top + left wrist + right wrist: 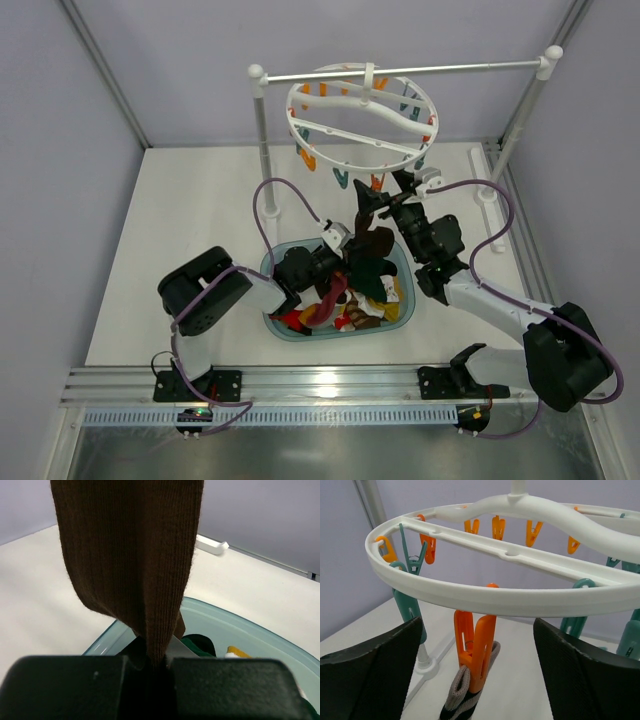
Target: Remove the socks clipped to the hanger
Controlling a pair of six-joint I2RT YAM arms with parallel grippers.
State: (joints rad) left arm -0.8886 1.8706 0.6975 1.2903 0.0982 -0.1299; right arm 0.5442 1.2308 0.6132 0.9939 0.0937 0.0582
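From where I stand, most of the job looks done. The white ring hanger (pixel 510 600) hangs from the rail stand (pixel 400 72) with nearly all its orange and teal clips bare. A heap of loose socks (pixel 345 305) already lies in the teal basket (pixel 235 620) on the surface (pixel 180 220), between the two arms.

One sock seems to be left. The left end effector (pixel 155 667) is pressed together on the lower end of a brown sock (pixel 130 550), which stretches up and out of its camera's view above the basket. The top of that sock is still caught in a clip.

The right end effector (pixel 479 630) is up at the near rim of the hanger, its fingers spread wide and holding nothing. An orange clip (pixel 470 645) sits right between them. That clip bites the grey cuff of that same sock (pixel 460 700), so it clearly has yet to come off. Once it is in the basket, I'd judge the task finished.
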